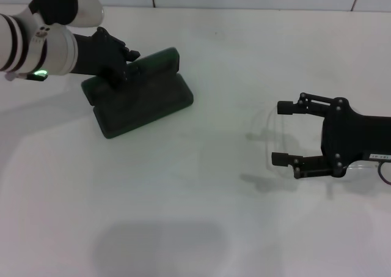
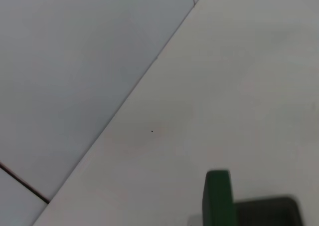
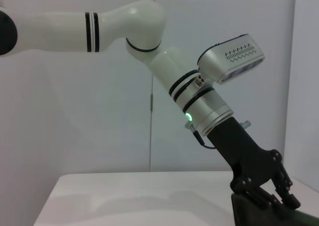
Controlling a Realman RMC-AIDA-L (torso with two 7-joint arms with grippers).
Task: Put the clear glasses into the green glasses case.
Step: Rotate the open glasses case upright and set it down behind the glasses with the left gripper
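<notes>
Spreading across the whole head view, the white table (image 1: 201, 185) is seen to carry both of the task's things, well apart. The green glasses case (image 1: 143, 103) lies toward the robot's left at the far side, its lid raised at the hinge; it is met at the lid edge by the left gripper (image 1: 119, 66), whose fingers appear closed on the lid, though the grip itself is partly hidden. In the right wrist view the same dark gripper (image 3: 264, 186) is shown bearing down on the case (image 3: 259, 211).

The right gripper (image 1: 286, 133) is held over the table on the robot's right with its fingers spread, nothing between them. The clear glasses (image 1: 272, 127) are only faintly made out there, as a thin transparent outline near and partly under those fingers.

The glasses are judged light, thin and springy, with slick plastic that could slide or flex when pinched. A hold across the front frame near the bridge is judged safest, the long temple arms being too pliant.
</notes>
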